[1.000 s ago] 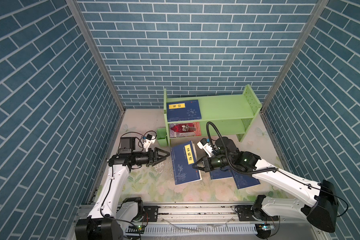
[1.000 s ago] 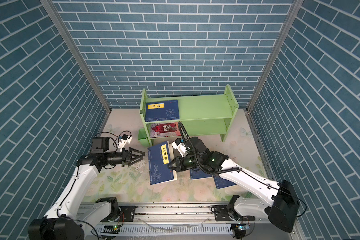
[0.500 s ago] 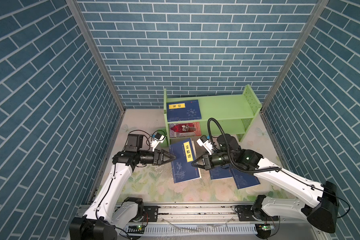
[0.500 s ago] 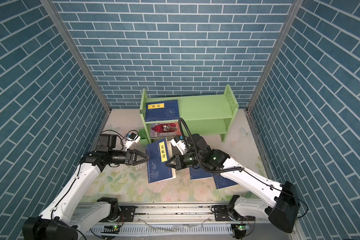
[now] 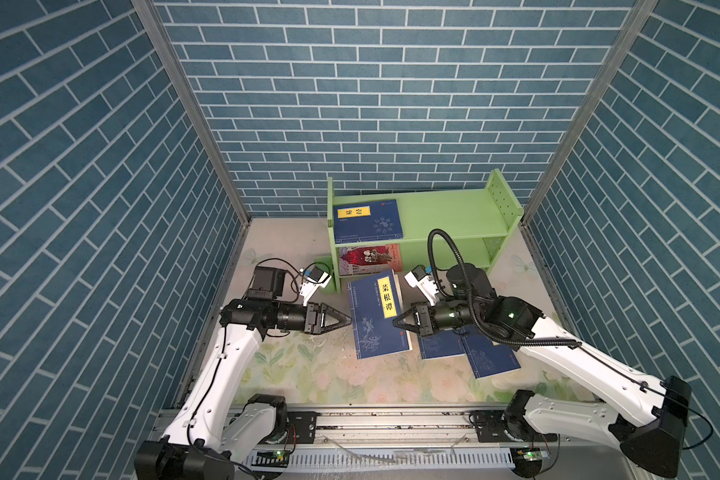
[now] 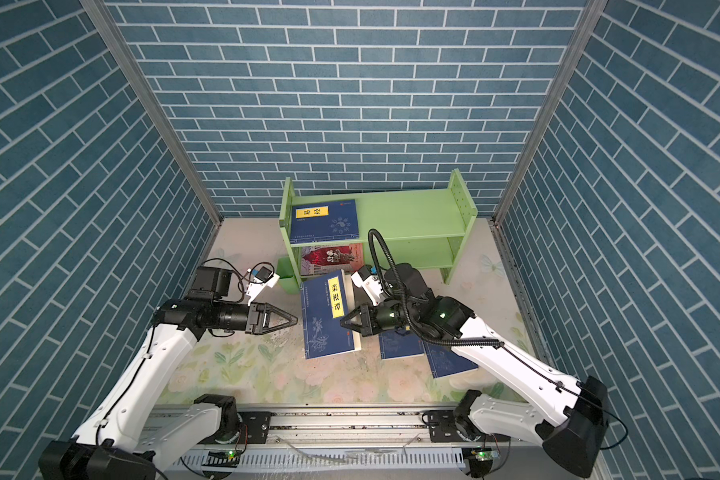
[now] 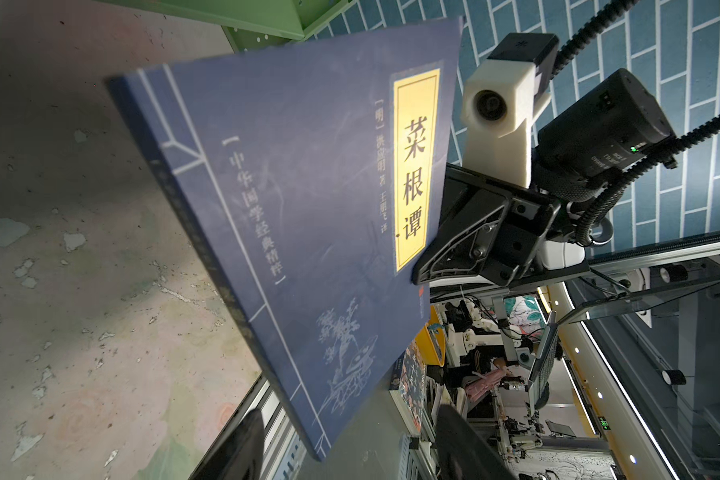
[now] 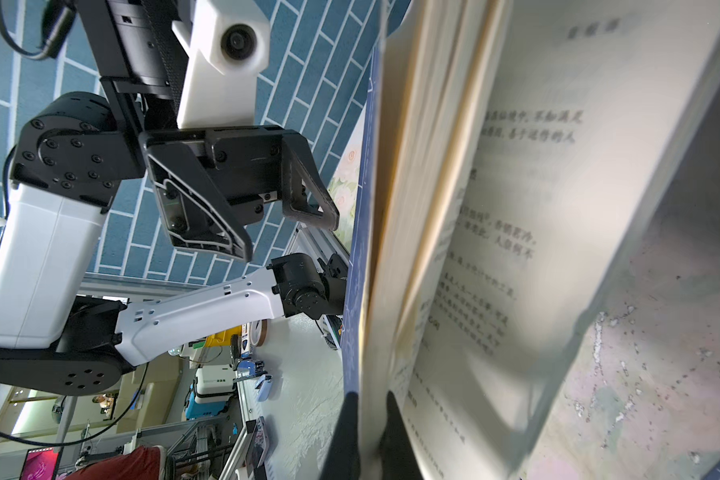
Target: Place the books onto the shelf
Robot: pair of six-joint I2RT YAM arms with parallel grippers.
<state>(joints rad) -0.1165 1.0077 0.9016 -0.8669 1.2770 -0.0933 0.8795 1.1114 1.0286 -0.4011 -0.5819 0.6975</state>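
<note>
Because the right tool (image 5: 396, 323) clenched only the fanning edge of the dark blue yellow-labelled paperback (image 5: 373, 328), raised before the light green two-tier shelf (image 5: 445, 216), the released left tool (image 5: 348, 321) needed to pinch its spine squarely.

There are five books in both top views. Four are dark blue: the top-tier book (image 5: 368, 220), the held book (image 5: 377, 318), the left table book (image 5: 439, 348) and the right table book (image 5: 493, 359). One is a red-and-grey book (image 5: 368, 257). There is one green shelf (image 5: 445, 212) and one green cup (image 6: 285, 274). There are two pincers, the left pincer (image 5: 348, 321) and the right pincer (image 5: 395, 323).
</note>
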